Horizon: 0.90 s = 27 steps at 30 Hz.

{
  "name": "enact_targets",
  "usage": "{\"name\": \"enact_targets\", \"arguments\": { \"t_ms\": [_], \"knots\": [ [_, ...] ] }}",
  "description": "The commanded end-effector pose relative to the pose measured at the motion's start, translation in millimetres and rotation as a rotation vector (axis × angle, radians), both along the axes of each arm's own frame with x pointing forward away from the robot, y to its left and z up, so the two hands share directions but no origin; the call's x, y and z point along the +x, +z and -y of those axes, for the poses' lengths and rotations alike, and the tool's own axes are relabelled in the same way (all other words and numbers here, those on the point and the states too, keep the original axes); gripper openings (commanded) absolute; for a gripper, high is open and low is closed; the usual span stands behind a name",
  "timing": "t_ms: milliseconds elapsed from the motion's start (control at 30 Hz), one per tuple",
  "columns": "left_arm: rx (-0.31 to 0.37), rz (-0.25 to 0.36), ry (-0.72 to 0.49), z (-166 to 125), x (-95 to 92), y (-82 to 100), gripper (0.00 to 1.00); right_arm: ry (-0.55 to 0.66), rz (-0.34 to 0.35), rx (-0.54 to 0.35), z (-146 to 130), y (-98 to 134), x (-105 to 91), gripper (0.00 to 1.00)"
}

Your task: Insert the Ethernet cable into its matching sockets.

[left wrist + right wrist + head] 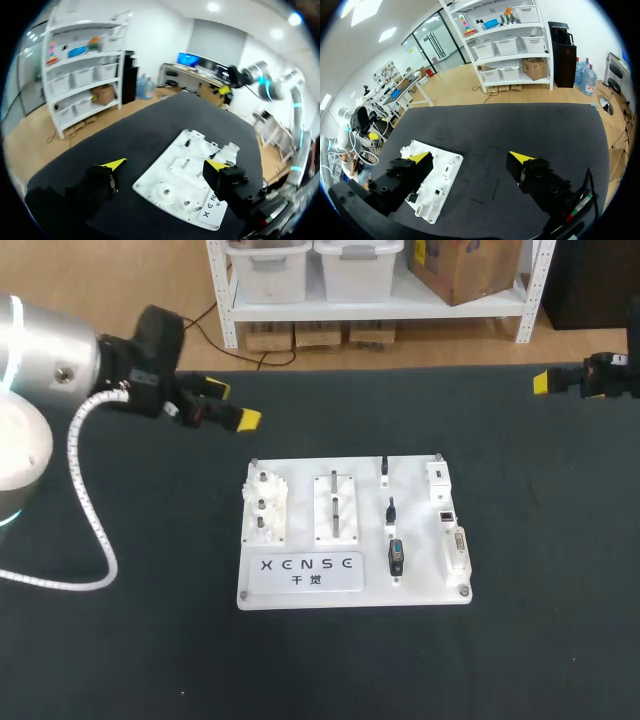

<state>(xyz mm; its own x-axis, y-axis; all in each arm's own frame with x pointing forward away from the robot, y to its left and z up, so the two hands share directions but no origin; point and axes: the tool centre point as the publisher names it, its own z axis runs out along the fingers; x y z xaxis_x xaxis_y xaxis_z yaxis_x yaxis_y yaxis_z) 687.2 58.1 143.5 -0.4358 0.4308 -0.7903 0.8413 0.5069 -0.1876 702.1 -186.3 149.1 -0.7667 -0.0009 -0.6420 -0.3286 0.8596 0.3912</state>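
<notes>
Left gripper hangs over the table, off the far left corner of the board, not touching it. Fingers are spread wide with nothing between them. In your left wrist view the gripper has the board ahead of it, showing in the gap between the tips.

Right gripper sits over the far right side of the table, well apart from the board. In the right wrist view that gripper is also spread wide and empty, and the board lies partly behind one finger.

The board lies flat, mid-table. Three small dark plugs stand in a column right of its middle, with the white sockets along its right edge, just beside them. You can't tell from here which plug is the Ethernet one. Neither gripper is near them.
</notes>
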Motion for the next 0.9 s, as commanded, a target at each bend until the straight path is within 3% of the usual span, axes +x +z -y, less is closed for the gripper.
{"name": "enact_targets", "arguments": {
  "t_ms": [33, 133, 300, 900],
  "knots": [
    [-0.16, 0.223, -0.523, 10, -5.8, -5.1, 1.0, -0.001, 0.0, -0.001, 0, 0, -0.5, 1.0],
    [-0.157, 0.255, -0.584, 21, -14.5, -7.7, 1.0, -0.001, 0.0, -0.001, 0, 0, -0.5, 1.0],
    [-0.129, 0.256, -0.621, 37, -27.8, -15.1, 1.0, -0.001, 0.0, -0.001, 0, 0, -0.5, 1.0],
    [-0.071, 0.22, -0.474, 60, -92.4, -42.2, 1.0, -0.001, 0.0, -0.001, 0, 0, -0.5, 1.0]
  ]
}}
